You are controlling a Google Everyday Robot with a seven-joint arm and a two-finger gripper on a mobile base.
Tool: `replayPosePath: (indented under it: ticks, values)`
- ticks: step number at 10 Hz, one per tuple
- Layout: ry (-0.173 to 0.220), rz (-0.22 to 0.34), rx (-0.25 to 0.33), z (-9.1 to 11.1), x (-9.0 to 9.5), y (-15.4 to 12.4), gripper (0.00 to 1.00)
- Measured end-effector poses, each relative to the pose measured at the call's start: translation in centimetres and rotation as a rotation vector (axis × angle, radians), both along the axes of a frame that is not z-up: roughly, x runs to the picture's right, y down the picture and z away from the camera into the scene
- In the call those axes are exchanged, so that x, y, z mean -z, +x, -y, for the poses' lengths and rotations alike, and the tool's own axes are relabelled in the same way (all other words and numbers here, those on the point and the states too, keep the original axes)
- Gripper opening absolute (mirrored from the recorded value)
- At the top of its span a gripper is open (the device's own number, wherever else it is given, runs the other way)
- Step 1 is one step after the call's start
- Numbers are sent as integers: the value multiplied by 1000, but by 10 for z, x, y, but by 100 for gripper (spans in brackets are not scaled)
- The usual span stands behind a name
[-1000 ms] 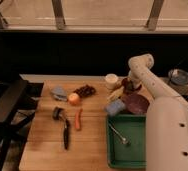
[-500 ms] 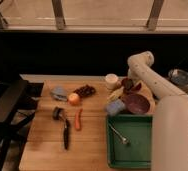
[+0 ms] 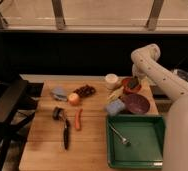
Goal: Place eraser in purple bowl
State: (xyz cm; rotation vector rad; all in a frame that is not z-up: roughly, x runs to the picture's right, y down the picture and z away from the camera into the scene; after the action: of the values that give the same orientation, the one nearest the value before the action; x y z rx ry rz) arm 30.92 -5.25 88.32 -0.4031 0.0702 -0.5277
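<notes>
- Arm [image 3: 159, 75] reaches in from the right, white, elbow high near the window ledge.
- Tool [image 3: 132, 84] sits at the far right of the table [image 3: 42, 145], well above the small red bowl [image 3: 125, 90]. A dark block is at its tip; the fingers are nearly shut, cannot tell whether they grip it.
- Purple bowl [image 3: 136, 103] lies just in front of the red bowl, toward the camera, on the table's right edge. Inside looks dark; contents cannot be made out.
- Blue sponge [image 3: 115, 106] just left of the purple bowl, close to its rim.
- Green tray [image 3: 157, 150] in front of both, a spoon [image 3: 119, 135] lying in it.
- White cup [image 3: 111, 80] left of the red bowl.
- Mid-table: grapes [image 3: 85, 90], an orange [image 3: 74, 99], a carrot [image 3: 78, 119], a black utensil [image 3: 65, 131], a grey-blue object [image 3: 59, 92].
</notes>
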Motion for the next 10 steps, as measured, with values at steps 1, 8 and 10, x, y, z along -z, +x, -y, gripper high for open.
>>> replayPosePath:
  ticks: [1, 8, 10]
  values:
    - [-14, -21, -16, -7, 15, 6, 0]
    - [-125, 3, -178, -71, 64, -8, 34]
    - [-159, 20, -210, -88, 58, -19, 55]
